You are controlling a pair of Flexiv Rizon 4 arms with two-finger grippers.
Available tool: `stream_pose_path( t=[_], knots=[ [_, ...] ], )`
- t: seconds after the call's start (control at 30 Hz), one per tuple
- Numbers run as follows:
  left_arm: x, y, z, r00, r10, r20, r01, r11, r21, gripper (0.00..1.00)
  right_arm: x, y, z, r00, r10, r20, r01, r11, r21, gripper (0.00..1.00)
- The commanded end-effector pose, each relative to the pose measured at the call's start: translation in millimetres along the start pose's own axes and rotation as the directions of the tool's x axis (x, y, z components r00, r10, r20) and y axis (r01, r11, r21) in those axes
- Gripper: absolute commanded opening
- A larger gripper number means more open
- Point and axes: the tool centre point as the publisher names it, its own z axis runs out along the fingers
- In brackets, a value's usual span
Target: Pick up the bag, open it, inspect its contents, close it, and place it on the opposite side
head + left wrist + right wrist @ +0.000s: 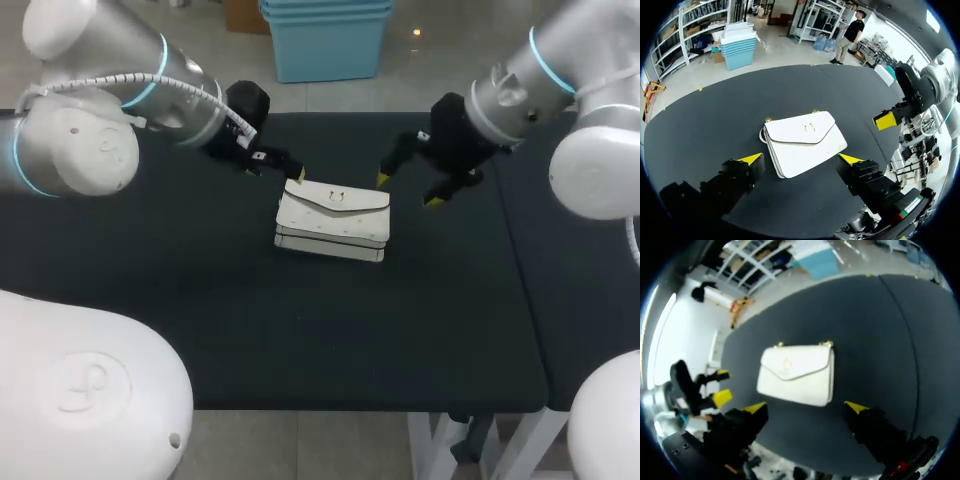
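Both claws spread wide, gripping nothing: left gripper (pixel 800 159) by the back corner of the one white bag (pixel 333 220), right gripper (pixel 408 190) just beside it; bag's closed, lying mid table (pixel 200 300)

White bag (pixel 333 222) with a small gold clasp (pixel 337 197); plain black bench (pixel 200 290); black jaws tipped bright yellow.
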Motion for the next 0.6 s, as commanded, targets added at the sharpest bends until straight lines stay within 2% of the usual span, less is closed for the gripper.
stream_pose_path(
  t=[0.03, 0.2, 0.4, 0.6],
  knots=[
    [-15.8, -2, 20, 0.953, -0.275, -0.126, 0.273, 0.961, -0.036, 1.00, -9.7, 4.1, 13, 0.997, 0.061, -0.053, -0.061, 0.998, 0.006, 1.00],
    [-23.2, 2, 31, 0.897, -0.377, -0.230, 0.369, 0.926, -0.080, 1.00, -10.7, 10.6, 28, 0.991, 0.117, -0.063, -0.114, 0.992, 0.049, 1.00],
    [-28.8, -1, 42, 0.850, -0.444, -0.284, 0.435, 0.895, -0.096, 1.00, -13.6, 18.8, 45, 0.986, 0.145, -0.080, -0.140, 0.988, 0.058, 1.00],
    [-30.3, -2, 55, 0.832, -0.451, -0.323, 0.434, 0.892, -0.129, 1.00, -22.6, 27.4, 60, 0.973, 0.194, -0.128, -0.186, 0.980, 0.067, 1.00]
  ],
)
